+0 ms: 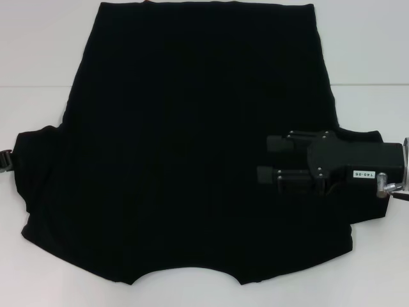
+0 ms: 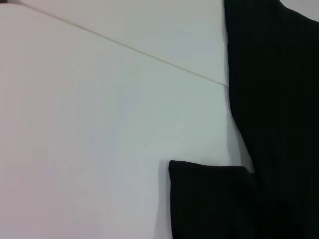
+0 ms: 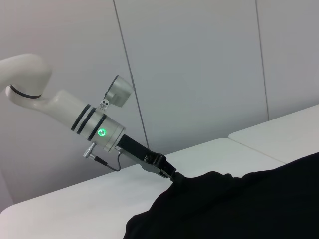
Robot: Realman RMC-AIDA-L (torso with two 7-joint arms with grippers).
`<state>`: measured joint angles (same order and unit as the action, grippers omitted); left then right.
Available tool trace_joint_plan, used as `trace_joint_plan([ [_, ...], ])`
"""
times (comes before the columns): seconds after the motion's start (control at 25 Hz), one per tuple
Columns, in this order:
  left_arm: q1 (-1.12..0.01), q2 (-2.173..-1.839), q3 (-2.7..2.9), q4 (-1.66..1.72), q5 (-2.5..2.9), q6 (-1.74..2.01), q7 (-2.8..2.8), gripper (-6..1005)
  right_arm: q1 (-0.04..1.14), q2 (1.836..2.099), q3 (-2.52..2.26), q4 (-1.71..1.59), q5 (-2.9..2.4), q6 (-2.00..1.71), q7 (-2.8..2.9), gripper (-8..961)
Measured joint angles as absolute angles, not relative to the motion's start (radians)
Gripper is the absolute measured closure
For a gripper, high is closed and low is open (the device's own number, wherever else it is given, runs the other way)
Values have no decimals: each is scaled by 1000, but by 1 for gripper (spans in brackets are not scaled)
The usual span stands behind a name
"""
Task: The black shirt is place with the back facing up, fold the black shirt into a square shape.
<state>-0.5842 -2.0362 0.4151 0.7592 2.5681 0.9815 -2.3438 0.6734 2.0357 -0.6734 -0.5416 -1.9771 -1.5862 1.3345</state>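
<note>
While the black shirt (image 1: 192, 147) lies spread flat over most of the white table (image 1: 38, 45), plain side up with no lettering showing, a gripper is at either side of it. Right gripper (image 1: 263, 160) reaches in from the right edge, high over the shirt's right side, fingers pointing left toward the shirt's middle; the two fingers stand apart with a clear gap and nothing between them. Left gripper (image 1: 6, 160) shows only as a sliver at the far-left edge of the head view, touching the left sleeve edge. Right wrist view shows the left gripper (image 3: 167, 171) at the cloth edge, where the fabric is raised in a small bump; can't tell if its fingers are pinched on it. Shirt's far edge is straight and narrow near the table's far side; the near edge is wider, with a curved notch in the middle. Left wrist view shows the shirt's (image 2: 269, 124) side edge and sleeve corner flat on bare table. Open table surface far-left and far-right of the shirt; a strip of bare table shows along the near side.
</note>
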Motion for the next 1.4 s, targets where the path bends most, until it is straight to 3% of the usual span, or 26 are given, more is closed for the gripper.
trace_joint_plan([
  [0.32, -584, -2037, 445, 750, 2569, 932, -2342, 993, 675, 2036, -673, -542, -1976, -1585, 1335, 163],
  [1.4, -609, -2030, 446, 741, 2537, 746, -2255, 993, 670, 2045, -673, -531, -1936, -1580, 1335, 162],
])
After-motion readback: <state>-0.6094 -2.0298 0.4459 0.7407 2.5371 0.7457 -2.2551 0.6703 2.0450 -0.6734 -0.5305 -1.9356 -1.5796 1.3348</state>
